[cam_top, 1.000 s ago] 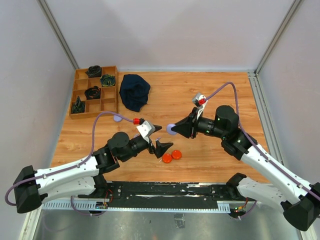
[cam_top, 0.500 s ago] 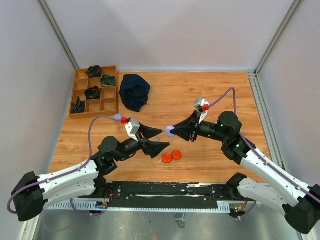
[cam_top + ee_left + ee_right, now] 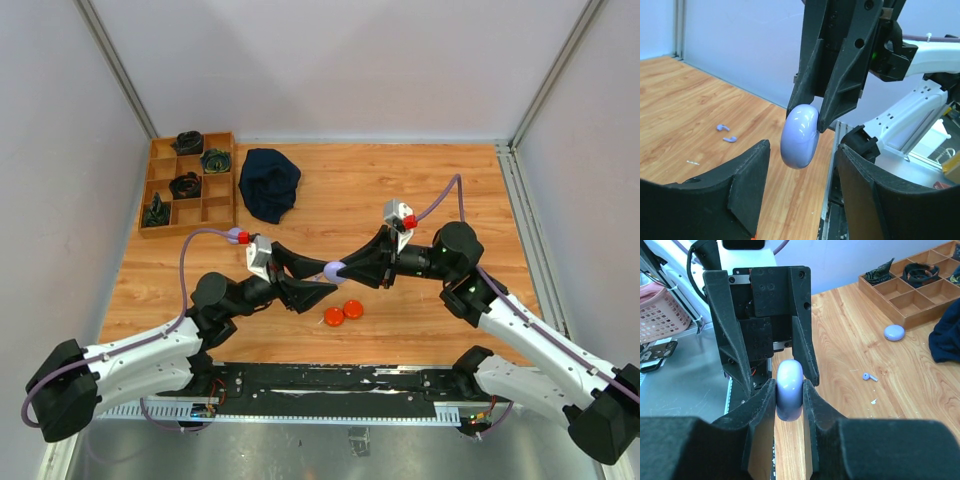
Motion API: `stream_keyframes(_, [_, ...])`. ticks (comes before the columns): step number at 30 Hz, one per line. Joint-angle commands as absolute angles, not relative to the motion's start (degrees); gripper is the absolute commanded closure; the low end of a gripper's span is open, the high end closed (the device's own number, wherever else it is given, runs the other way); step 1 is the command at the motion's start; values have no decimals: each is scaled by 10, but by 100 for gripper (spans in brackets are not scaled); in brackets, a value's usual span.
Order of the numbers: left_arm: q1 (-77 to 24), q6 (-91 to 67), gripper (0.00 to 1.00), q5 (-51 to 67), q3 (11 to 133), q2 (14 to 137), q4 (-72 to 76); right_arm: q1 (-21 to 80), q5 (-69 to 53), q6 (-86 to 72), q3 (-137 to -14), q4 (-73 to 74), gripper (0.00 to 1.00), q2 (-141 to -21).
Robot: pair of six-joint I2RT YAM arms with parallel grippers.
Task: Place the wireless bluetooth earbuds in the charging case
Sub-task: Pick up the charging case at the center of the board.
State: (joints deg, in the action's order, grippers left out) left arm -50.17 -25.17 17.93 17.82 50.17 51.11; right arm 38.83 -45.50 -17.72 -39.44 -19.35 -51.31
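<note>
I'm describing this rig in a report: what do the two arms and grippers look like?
The left arm and right arm match: white links, black joints. A lavender cable loops along each to a red connector beside a grey wrist camera. The left gripper and right gripper are matte black, with broad wedge-shaped fingers tapering to tips.

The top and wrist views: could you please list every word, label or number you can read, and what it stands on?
None: no text can be read in any view.
The lavender case, the orange discs and the wooden tray show no visible markings.
</note>
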Motion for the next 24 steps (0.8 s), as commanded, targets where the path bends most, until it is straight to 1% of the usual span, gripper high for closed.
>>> stream_keyframes(1, [-497,-249,42,203,167,507,556,383,-491,-166,-405,-231,99,-514])
stream_keyframes(4, [-498,-248,47,207,164,510,562,383,-491,-167,-405,-237,99,-514])
stream_keyframes(19, [-497,-263,49,213,160,525,598,385,-498,-170,-402,-253,99,-513])
stream_keyframes(24, [-497,-265,53,220,161,530,609,388,-498,-168,-401,-254,99,-514])
